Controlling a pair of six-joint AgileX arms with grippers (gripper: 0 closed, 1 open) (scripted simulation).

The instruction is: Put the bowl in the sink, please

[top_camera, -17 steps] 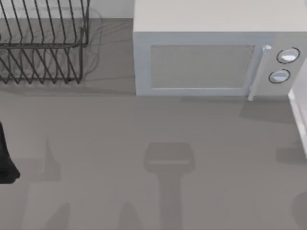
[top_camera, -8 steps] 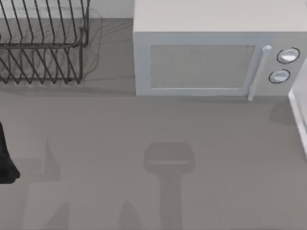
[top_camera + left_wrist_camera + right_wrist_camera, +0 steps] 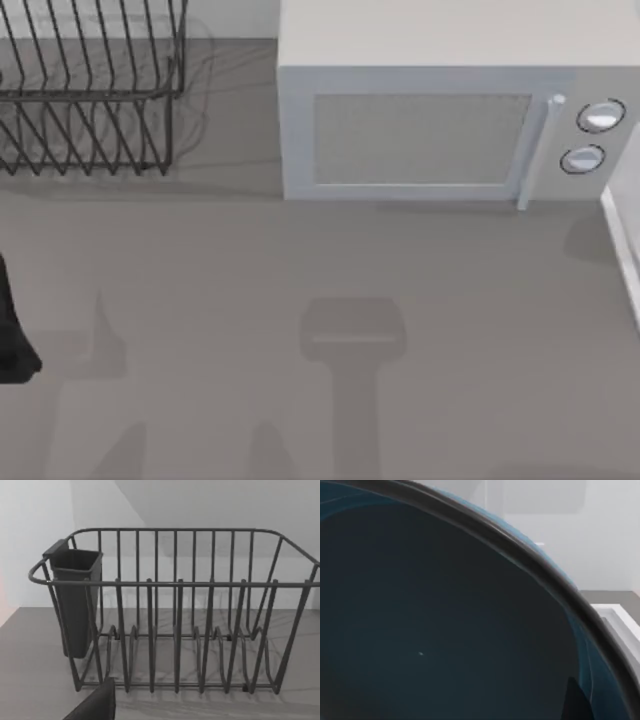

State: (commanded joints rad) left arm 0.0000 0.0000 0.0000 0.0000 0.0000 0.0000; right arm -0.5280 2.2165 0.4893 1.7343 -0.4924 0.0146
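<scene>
Spanning top view: grey counter [image 3: 300,260], microwave [image 3: 430,120], dish rack [image 3: 90,90].

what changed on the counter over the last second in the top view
Only shadows on the counter moved: the soft patch at the right slid up toward the microwave, now lying just below its right end beside the sink rim, and the dark spot at the lower right edge is gone. Microwave, rack and the dark left arm piece at the left edge stayed put.

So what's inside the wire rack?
The wire dish rack holds a dark cutlery cup hung on one end. Its slots look bare. What's in the cup is hidden by its walls.
</scene>
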